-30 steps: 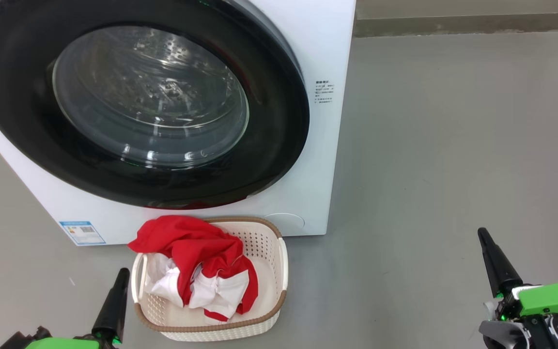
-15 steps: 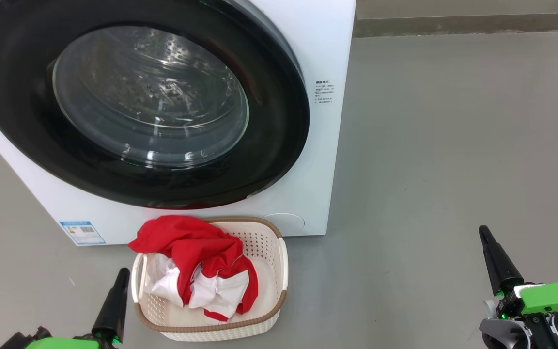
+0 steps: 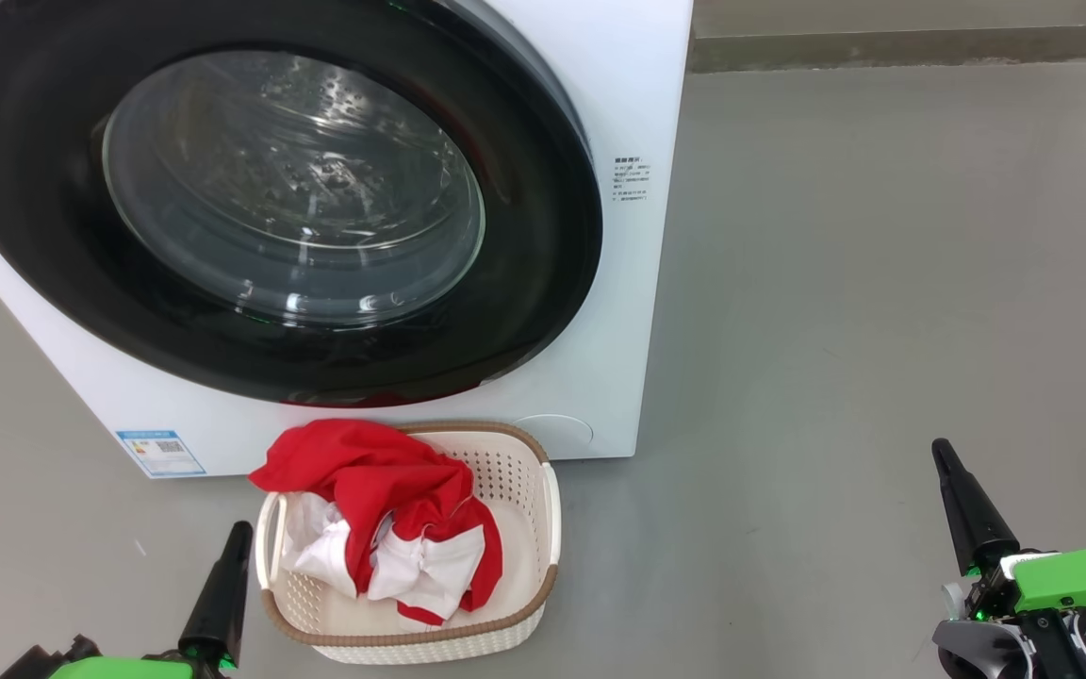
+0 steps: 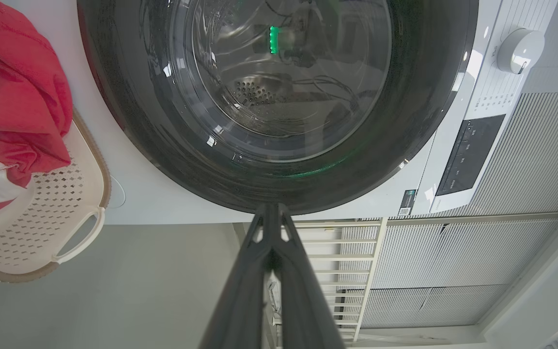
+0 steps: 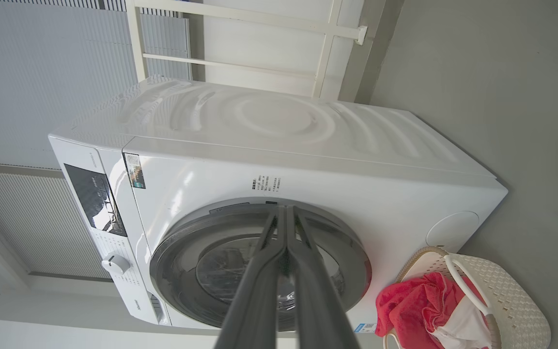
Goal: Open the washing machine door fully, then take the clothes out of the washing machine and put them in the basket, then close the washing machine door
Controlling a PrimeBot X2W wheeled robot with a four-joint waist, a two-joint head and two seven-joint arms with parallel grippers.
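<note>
my left gripper [image 3: 239, 533] sits low on my left, its 2 dark fingers pressed together with nothing between them, the tip just beside the left end of the basket [image 3: 529, 471]. my right gripper [image 3: 941, 453] is pinched closed and empty too, well off to the right over bare grey floor [image 3: 882, 283]. the cream perforated basket stands on the floor just in front of the washing machine [image 3: 628, 85]. the red and white clothes [image 3: 364, 476] are heaped in its left part, 1 red fold draped over the rim. above it the washing machine door [image 3: 43, 245] looks shut against the white front, with the steel drum visible through the glass. a blue label sticker [image 3: 159, 453] marks the machine's lower left corner.
</note>
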